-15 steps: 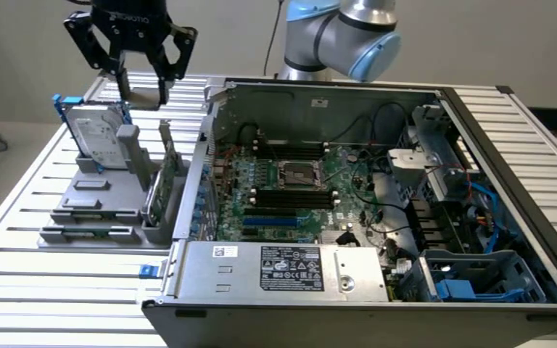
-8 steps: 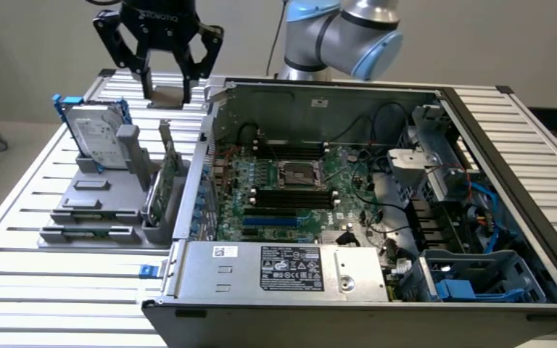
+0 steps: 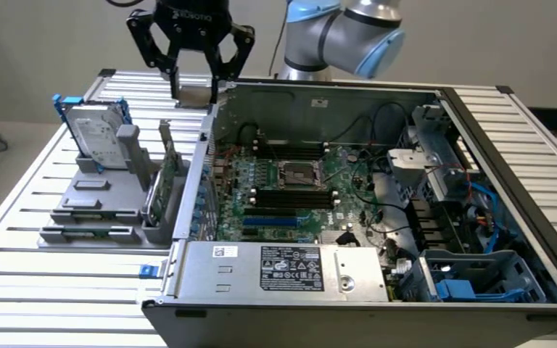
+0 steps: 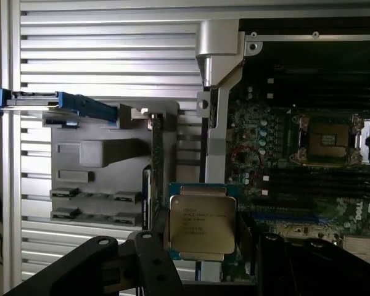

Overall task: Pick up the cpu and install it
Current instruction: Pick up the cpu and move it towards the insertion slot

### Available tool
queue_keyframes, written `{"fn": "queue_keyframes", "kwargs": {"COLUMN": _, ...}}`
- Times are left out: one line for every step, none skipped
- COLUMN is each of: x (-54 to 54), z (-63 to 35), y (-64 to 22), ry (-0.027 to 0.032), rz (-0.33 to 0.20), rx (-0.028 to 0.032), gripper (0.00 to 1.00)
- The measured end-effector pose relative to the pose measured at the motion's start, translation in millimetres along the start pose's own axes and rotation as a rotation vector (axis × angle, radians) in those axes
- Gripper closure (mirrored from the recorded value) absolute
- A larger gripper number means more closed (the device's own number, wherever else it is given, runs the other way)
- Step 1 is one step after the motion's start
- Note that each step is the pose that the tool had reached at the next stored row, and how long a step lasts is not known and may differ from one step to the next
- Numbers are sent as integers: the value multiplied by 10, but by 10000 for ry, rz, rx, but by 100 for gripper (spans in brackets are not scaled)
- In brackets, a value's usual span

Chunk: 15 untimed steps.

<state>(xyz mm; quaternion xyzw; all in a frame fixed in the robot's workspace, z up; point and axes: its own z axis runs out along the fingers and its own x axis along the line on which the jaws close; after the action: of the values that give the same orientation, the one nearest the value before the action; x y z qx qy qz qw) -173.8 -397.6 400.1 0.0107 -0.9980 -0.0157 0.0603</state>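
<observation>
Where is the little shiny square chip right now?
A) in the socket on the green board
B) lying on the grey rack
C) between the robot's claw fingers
C: the cpu sits between the fingers of the gripper, and the socket is bare.

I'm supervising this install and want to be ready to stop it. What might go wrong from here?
The pincer grips the cpu only by its edges, high above the table; a slip would likely drop it. The case wall stands between it and the socket, so a low path might clip it. A skewed placement may damage the socket.
</observation>
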Motion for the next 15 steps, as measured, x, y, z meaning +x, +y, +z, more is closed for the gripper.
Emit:
{"fn": "queue_keyframes", "kwargs": {"x": -43, "z": -7, "y": -1, "ry": 2, "rz": 1, "rx": 0, "gripper": 46}}
{"fn": "queue_keyframes", "kwargs": {"x": -88, "z": -13, "y": -3, "ry": 4, "rz": 0, "rx": -1, "gripper": 46}}
{"fn": "queue_keyframes", "kwargs": {"x": -132, "z": -19, "y": -4, "ry": 5, "rz": 0, "rx": -1, "gripper": 46}}
{"fn": "queue_keyframes", "kwargs": {"x": -178, "z": -25, "y": -6, "ry": 6, "rz": 1, "rx": -1, "gripper": 46}}
{"fn": "queue_keyframes", "kwargs": {"x": -223, "z": -31, "y": -7, "ry": 8, "rz": 1, "rx": -1, "gripper": 46}}
{"fn": "queue_keyframes", "kwargs": {"x": -270, "z": -36, "y": -8, "ry": 9, "rz": -1, "rx": -2, "gripper": 46}}
{"fn": "queue_keyframes", "kwargs": {"x": -315, "z": -42, "y": -10, "ry": 9, "rz": 0, "rx": -2, "gripper": 46}}
{"fn": "queue_keyframes", "kwargs": {"x": -361, "z": -47, "y": -11, "ry": 11, "rz": 1, "rx": -2, "gripper": 46}}
{"fn": "queue_keyframes", "kwargs": {"x": -405, "z": -53, "y": -12, "ry": 11, "rz": 0, "rx": -2, "gripper": 46}}
{"fn": "queue_keyframes", "kwargs": {"x": -450, "z": -58, "y": -12, "ry": 12, "rz": 0, "rx": -3, "gripper": 46}}
{"fn": "queue_keyframes", "kwargs": {"x": -494, "z": -64, "y": -13, "ry": 12, "rz": 1, "rx": -3, "gripper": 46}}
{"fn": "queue_keyframes", "kwargs": {"x": -539, "z": -69, "y": -14, "ry": 13, "rz": 0, "rx": -2, "gripper": 46}}
{"fn": "queue_keyframes", "kwargs": {"x": -584, "z": -75, "y": -15, "ry": 13, "rz": 0, "rx": -2, "gripper": 46}}
{"fn": "queue_keyframes", "kwargs": {"x": -628, "z": -80, "y": -16, "ry": 13, "rz": 0, "rx": -2, "gripper": 46}}
{"fn": "queue_keyframes", "kwargs": {"x": -677, "z": -86, "y": -17, "ry": 12, "rz": 0, "rx": -3, "gripper": 46}}
